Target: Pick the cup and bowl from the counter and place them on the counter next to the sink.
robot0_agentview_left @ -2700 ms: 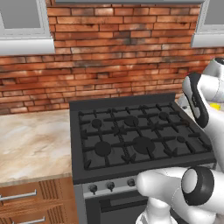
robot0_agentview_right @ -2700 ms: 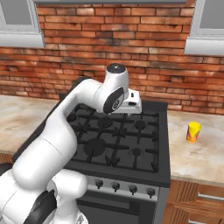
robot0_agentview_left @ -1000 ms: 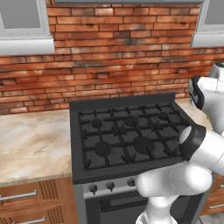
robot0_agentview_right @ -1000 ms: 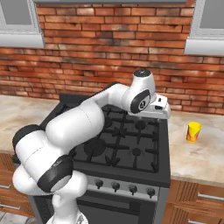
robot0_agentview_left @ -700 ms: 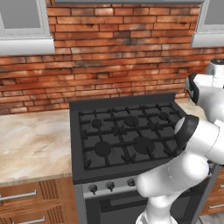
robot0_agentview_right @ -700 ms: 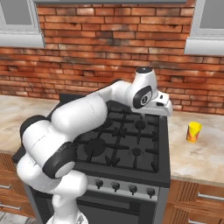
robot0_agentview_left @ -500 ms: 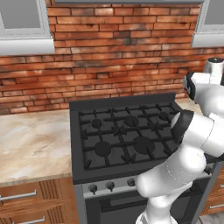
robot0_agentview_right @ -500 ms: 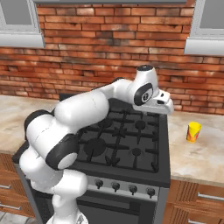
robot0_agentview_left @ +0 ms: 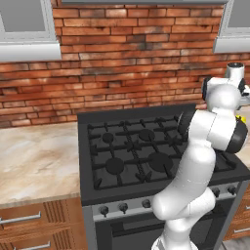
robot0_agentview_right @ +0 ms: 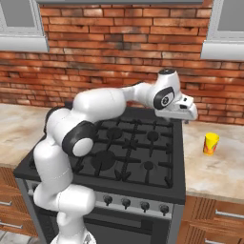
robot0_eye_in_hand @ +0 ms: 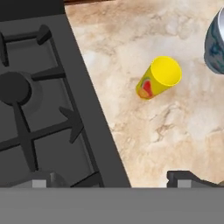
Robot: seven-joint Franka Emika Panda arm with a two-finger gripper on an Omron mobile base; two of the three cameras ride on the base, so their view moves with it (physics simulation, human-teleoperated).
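The gripper (robot0_agentview_right: pixel 187 113) hangs above the right edge of the black stove (robot0_agentview_right: pixel 125 152), its jaws spread wide and holding nothing, touching nothing. From the hand view the two finger tips (robot0_eye_in_hand: pixel 188 177) stand far apart, one over the stove grate, one over the counter (robot0_eye_in_hand: pixel 175 127). The cup (robot0_eye_in_hand: pixel 158 78) stands upright on the marbled counter just right of the stove, well clear of the jaws. The bowl (robot0_eye_in_hand: pixel 215 43) sits near the cup, cut off by the hand view's edge
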